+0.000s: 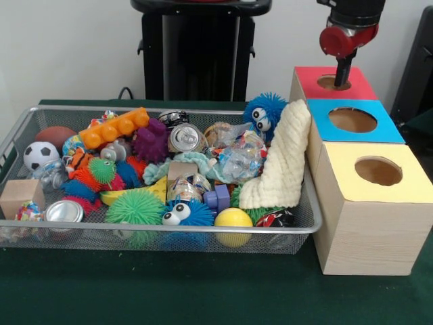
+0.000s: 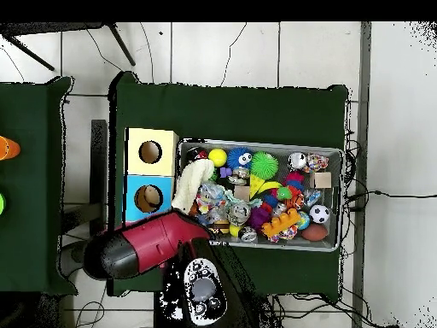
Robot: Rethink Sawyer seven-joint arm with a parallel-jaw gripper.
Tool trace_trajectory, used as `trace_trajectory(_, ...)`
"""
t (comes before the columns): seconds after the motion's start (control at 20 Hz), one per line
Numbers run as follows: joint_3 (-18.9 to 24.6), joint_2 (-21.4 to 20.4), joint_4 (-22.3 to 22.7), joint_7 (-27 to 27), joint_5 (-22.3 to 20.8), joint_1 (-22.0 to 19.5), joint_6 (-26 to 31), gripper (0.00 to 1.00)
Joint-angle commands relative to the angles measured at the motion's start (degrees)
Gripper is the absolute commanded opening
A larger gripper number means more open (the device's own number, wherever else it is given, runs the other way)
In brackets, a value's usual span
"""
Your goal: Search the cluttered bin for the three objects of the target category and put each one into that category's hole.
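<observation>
The bin [image 1: 169, 231] is a shallow silver wire-mesh basket on the green table, full of toys; it also shows in the overhead view [image 2: 256, 143]. To its right stand three wooden boxes with round holes: a red-topped box [image 1: 362, 86], a blue-topped box [image 1: 385, 125] and a yellow-topped box [image 1: 413, 179]. My gripper [image 1: 344, 73] hangs over the red box's hole, its tip at the opening. I see nothing in it. In the overhead view my red arm [image 2: 145, 243] covers the gripper and the red box; the blue box [image 2: 133, 198] and yellow box [image 2: 135, 152] show.
In the bin lie a cream knitted cloth [image 1: 281, 162] leaning on the right wall, a blue fuzzy toy [image 1: 262, 115], drink cans [image 1: 186, 137], a yellow ball [image 1: 233, 218], a soccer ball [image 1: 40, 154], an orange block [image 1: 115, 127], a wooden cube [image 1: 20, 195] and spiky balls [image 1: 135, 206].
</observation>
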Motion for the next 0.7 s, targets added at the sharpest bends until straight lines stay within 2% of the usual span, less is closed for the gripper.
trace_trajectory(0.05,3.4,-4.0,-1.9,3.1,2.8,-2.8,4.6,0.0)
trace_trajectory(0.25,4.7,-4.5,-1.2,0.7,2.9,-4.9,4.8,0.0)
trace_trajectory(0.5,8.2,-6.4,0.9,-5.3,3.5,-11.8,6.5,0.0)
trace_trajectory(0.7,11.7,-6.0,0.6,-10.5,1.3,-17.9,6.2,0.0)
